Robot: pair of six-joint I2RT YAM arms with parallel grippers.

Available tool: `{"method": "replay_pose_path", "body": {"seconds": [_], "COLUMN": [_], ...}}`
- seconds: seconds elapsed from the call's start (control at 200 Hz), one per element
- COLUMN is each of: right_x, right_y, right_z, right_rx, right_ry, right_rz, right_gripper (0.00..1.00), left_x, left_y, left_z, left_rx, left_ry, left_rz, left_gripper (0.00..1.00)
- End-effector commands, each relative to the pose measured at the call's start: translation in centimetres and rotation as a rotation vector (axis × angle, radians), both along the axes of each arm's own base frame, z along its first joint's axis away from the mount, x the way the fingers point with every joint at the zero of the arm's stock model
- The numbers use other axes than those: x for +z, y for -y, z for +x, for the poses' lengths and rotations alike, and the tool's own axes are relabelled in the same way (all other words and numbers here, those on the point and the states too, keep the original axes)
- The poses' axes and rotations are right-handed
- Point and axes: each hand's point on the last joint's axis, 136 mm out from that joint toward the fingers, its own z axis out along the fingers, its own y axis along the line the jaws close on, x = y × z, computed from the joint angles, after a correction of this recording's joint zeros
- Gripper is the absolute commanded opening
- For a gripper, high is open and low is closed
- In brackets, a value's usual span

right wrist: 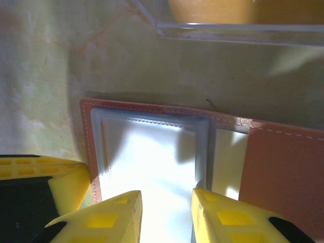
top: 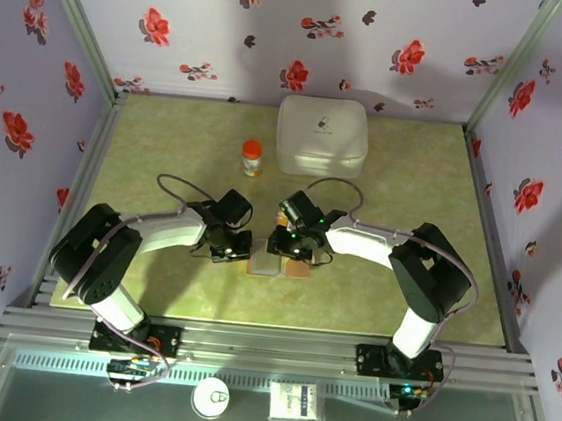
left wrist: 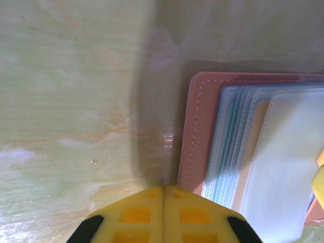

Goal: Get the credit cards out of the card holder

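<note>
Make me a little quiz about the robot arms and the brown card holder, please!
1. True or false: the left pincer is shut.
2. What stands near the white case? A) a bottle with an orange lid B) a banana C) a teacup
3. Fill in the gap: the card holder in front of the right pincer lies ____ (open or folded).
Key: 1 true; 2 A; 3 open.
</note>
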Motion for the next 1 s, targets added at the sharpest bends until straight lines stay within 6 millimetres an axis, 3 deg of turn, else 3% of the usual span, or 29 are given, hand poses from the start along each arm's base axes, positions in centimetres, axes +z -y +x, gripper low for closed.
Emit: {"method": "replay_pose_path", "body": {"seconds": [0.0, 0.51, 0.8, 0.995], "right_x": [0.0, -0.5, -0.5, -0.5], "right_y": [1.1, 1.3, 1.3, 1.2], "right_z": [-0.5, -0.6, -0.7, -0.7], "right_rx": [-0.003, -0.007, -0.005, -0.006], "right_ry": [0.009, 0.011, 0.012, 0.009], "right_rz": [-0.043, -0.049, -0.045, -0.037], "right_gripper": [0.31, 0.3, 0.3, 0.29], "left_x": [0.2, 4.7, 5.1, 4.2], "left_y": [0.0, 1.6, 3.9, 4.5], "left_z": [0.1, 1.0, 0.9, 0.7], "left_rx": [0.005, 0.007, 0.028, 0.039], "left_ry": [-0.005, 0.07, 0.039, 0.007], "left_rz": [0.018, -0.104, -0.25, -0.286], "left_gripper": [0.0, 0.01, 0.13, 0.2]}}
